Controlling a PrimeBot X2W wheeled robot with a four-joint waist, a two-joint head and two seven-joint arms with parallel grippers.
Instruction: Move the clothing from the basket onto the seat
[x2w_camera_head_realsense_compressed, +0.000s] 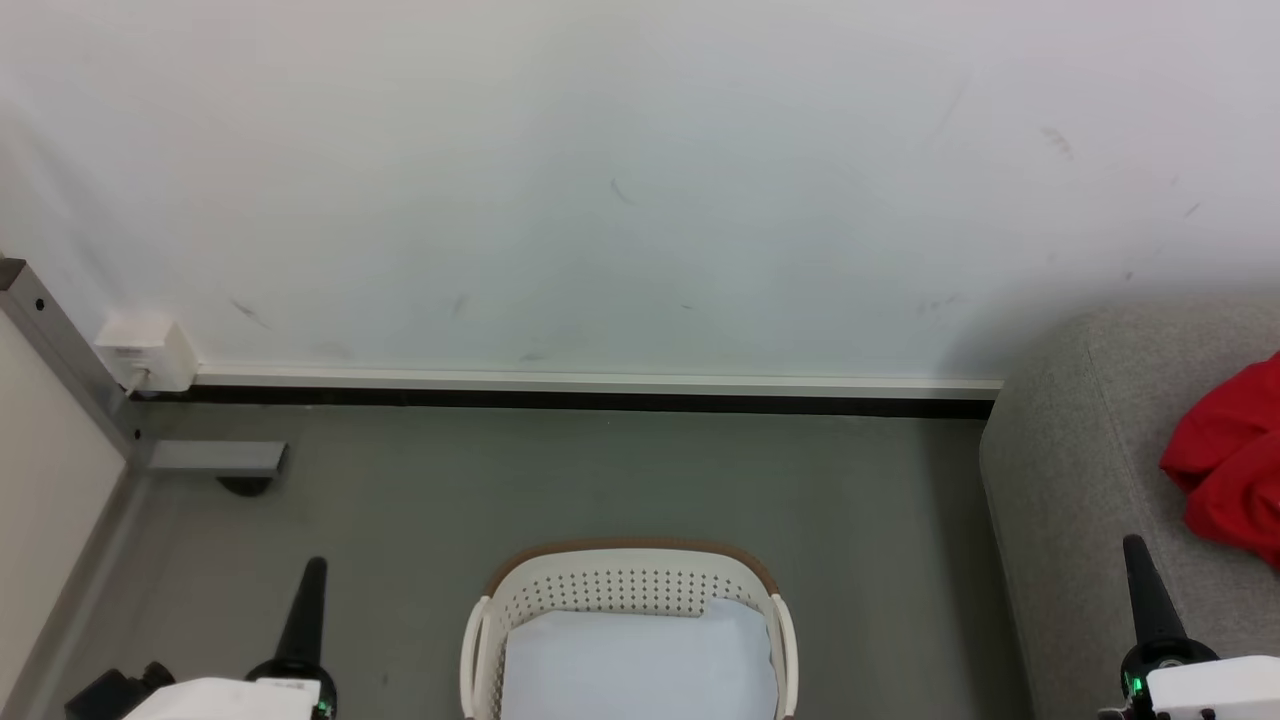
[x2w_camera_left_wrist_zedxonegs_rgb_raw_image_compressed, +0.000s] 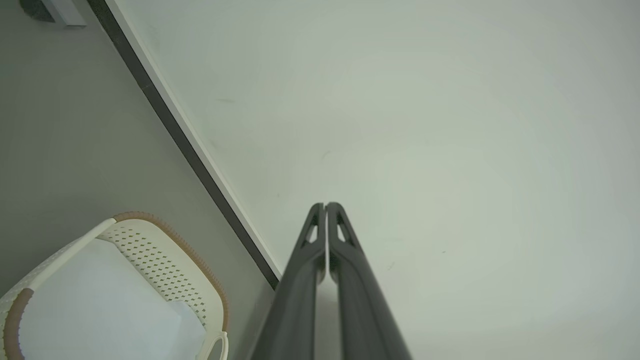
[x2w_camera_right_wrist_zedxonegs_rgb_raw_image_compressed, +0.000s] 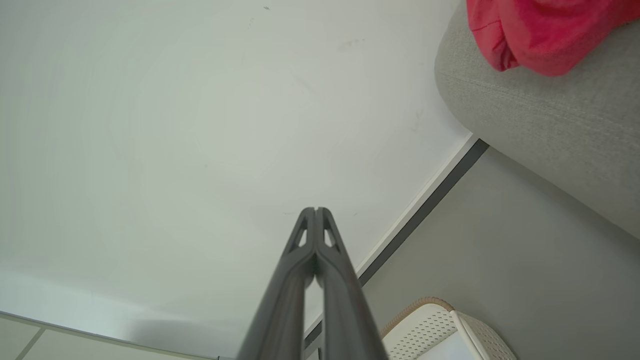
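Observation:
The white perforated basket with its brown rim band stands on the grey floor at bottom centre; inside it lies a flat pale sheet. Red clothing lies bunched on the grey seat at the right edge, and the right wrist view shows the clothing on the seat too. My left gripper is shut and empty, left of the basket. My right gripper is shut and empty over the seat's front part. Both grippers point toward the wall.
A white wall with a dark baseboard runs behind the basket. A white socket box sits at the left corner beside a grey metal post with a foot. Bare grey floor lies between basket and wall.

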